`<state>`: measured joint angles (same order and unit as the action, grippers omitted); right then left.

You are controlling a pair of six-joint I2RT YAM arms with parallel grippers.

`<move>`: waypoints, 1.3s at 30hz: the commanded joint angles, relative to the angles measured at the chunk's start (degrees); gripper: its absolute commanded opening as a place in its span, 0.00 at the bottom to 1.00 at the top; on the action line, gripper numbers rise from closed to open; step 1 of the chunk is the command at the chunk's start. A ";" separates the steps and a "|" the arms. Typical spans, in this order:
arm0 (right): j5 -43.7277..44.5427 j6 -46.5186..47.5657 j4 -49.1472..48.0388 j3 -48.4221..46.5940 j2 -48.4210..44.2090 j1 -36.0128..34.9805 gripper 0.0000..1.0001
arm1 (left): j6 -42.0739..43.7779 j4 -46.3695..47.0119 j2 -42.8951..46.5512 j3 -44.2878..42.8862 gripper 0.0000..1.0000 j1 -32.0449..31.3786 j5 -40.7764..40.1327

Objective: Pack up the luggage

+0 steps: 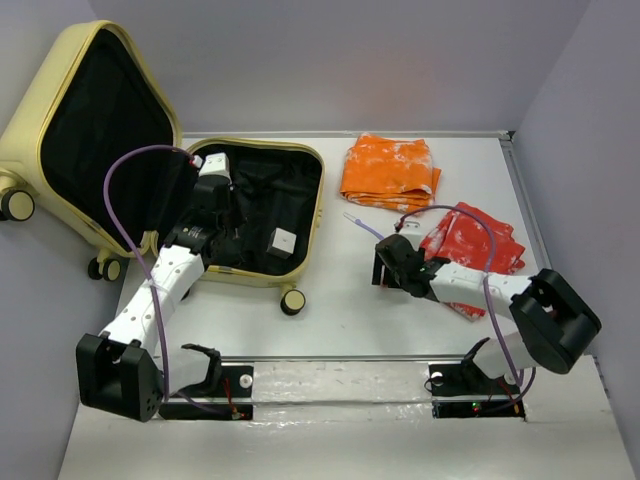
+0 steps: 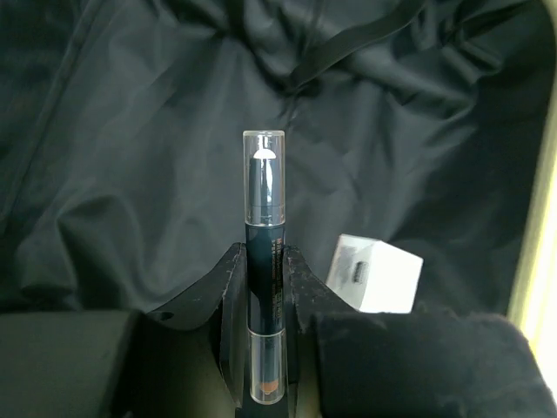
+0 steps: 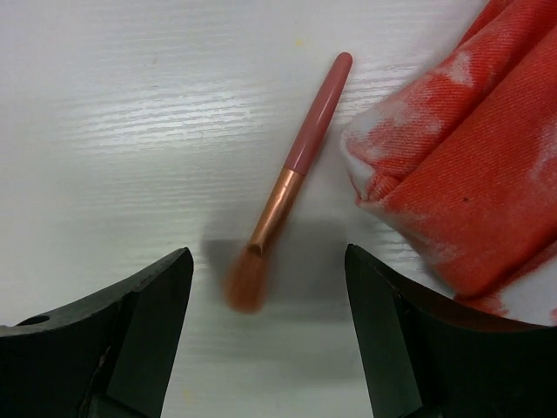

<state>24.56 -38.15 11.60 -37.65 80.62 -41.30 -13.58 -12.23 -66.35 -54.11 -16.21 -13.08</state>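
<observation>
While its lid stands open, luggage sits at left edge of table. Left gripper inside it, clenched on clear-capped dark stick. Right gripper released, jaws wide over pink brush beside red cloth.

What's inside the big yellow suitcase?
In the suitcase: black lining, a small white box, and the left gripper holding a dark stick with a clear cap. The arm covers part, so anything beneath it is hidden.

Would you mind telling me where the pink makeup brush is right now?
In the right wrist view, the makeup brush lies on the white table just ahead of the open right gripper, left of the orange-red cloth.
</observation>
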 commanded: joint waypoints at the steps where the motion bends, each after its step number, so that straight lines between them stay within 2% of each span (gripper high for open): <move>1: 4.27 1.67 -1.22 -4.53 2.26 1.04 0.76 | 0.75 2.65 0.78 0.14 0.24 0.91 -0.89; 3: 4.45 2.11 -1.49 -5.24 3.40 1.57 0.75 | 0.75 2.82 0.61 0.49 0.36 0.91 -1.24; 4: 4.36 2.38 -1.57 -6.03 3.93 2.18 0.74 | 0.75 3.00 0.60 0.67 0.51 1.09 -1.42; 6: 4.45 3.17 -1.58 -6.91 5.77 2.19 0.73 | 0.75 3.17 0.69 0.58 0.62 1.18 -1.07; 7: 4.62 3.26 -1.66 -7.43 6.30 2.19 0.72 | 0.75 3.26 0.95 0.58 0.73 1.18 -0.90; 10: 4.71 3.08 -2.19 -8.23 8.76 2.19 0.67 | 0.75 4.05 3.49 1.46 0.85 1.18 1.29; 13: 4.54 2.56 -2.45 -8.93 10.87 2.19 0.61 | 0.66 5.46 6.13 2.69 0.88 1.18 3.49; 18: 3.75 1.33 -2.45 -8.85 12.02 2.19 0.32 | 0.93 8.35 13.08 5.24 0.89 1.09 9.64; 19: 3.57 1.06 -2.45 -8.58 11.50 2.19 0.23 | 1.01 8.80 13.96 5.50 0.89 1.09 10.70; 21: 2.87 1.06 -2.37 -7.97 10.35 2.19 0.16 | 0.75 9.67 15.89 5.77 0.89 0.83 12.81; 25: 2.08 2.64 -2.45 -7.26 2.81 0.69 0.12 | 0.66 10.21 18.71 5.77 0.89 0.74 16.15; 27: -1.25 4.92 -3.50 -8.05 -2.99 0.08 0.12 | 0.49 10.30 19.41 5.77 0.89 0.74 16.86; 31: -11.70 8.79 -7.46 -13.84 -7.23 0.08 0.10 | 0.49 10.38 21.25 5.68 0.90 0.74 17.30; 32: -15.81 9.67 -8.07 -17.94 -6.62 0.08 0.10 | 0.40 10.38 21.61 5.59 0.90 0.74 17.39; 36: -22.60 10.73 -8.35 -28.68 2.24 -2.02 0.10 | 0.22 10.73 24.15 5.85 0.90 0.74 18.09; 38: -23.93 11.43 -7.99 -38.94 8.20 -4.48 0.10 | 0.22 11.09 25.12 6.03 0.90 0.74 17.48; 39: -24.03 11.52 -7.90 -41.17 11.89 -5.80 0.10 | 0.14 11.00 25.30 5.94 0.90 0.74 17.13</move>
<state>7.99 -29.41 5.91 -66.04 82.26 -42.72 -13.28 -4.93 -43.33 -48.34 -15.33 3.60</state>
